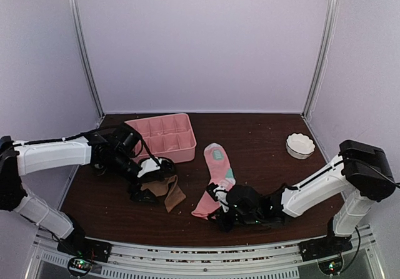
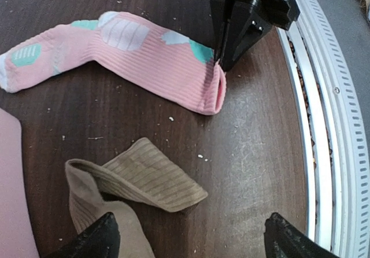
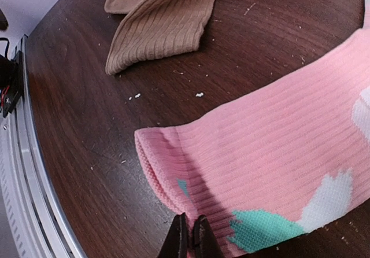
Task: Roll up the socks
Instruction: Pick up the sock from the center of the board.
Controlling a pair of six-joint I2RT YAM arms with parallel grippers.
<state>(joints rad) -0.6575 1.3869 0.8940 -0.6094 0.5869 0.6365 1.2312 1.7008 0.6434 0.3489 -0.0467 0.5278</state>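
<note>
The pink sock (image 1: 215, 176) with white and mint patches lies flat near the table's middle, its cuff toward the front edge. My right gripper (image 3: 191, 239) is shut on the side edge of that cuff (image 3: 173, 171), pinching a fold of pink fabric; the left wrist view shows it too, with the right gripper (image 2: 221, 63) at the cuff. The tan sock (image 1: 170, 190) lies crumpled to the left, one ribbed end folded over (image 2: 147, 177). My left gripper (image 2: 191, 238) hangs open just above it, one fingertip (image 2: 98, 235) over tan fabric, the other over bare wood.
A pink divided tray (image 1: 165, 135) sits at the back left. A small white bowl (image 1: 300, 145) stands at the back right. The metal rail (image 2: 324, 131) runs along the table's front edge, close to both socks. Crumbs dot the dark wood.
</note>
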